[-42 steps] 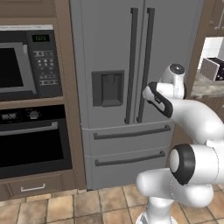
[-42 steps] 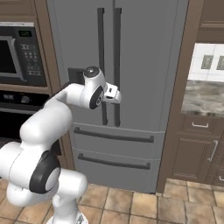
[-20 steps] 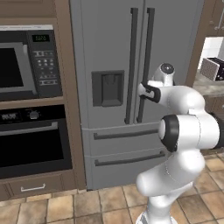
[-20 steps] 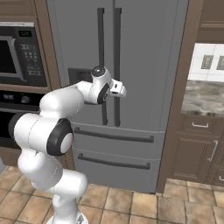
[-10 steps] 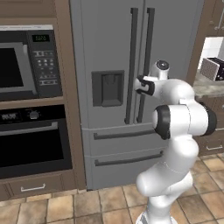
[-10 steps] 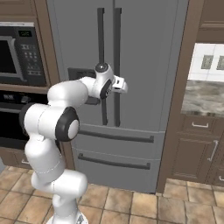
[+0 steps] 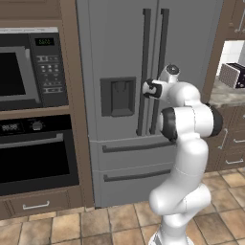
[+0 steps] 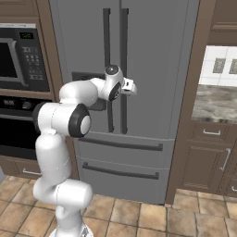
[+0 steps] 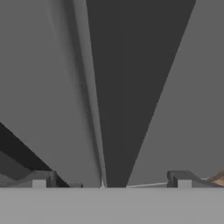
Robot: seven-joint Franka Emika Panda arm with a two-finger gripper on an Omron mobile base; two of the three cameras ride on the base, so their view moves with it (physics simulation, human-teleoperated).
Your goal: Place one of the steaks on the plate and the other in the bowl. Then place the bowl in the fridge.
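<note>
Kitchen: fridge [image 7: 119, 57], oven [image 7: 36, 155], microwave [image 7: 21, 72]

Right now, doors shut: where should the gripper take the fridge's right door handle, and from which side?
Grip the fridge by its right door handle, probably mid-height on the long vertical bar, where the gripper sits. Come straight at the door front with the open jaws horizontal, one finger each side of the bar. The bar is slim and stands off the door; the hand view shows it running between the fingertips.
</note>
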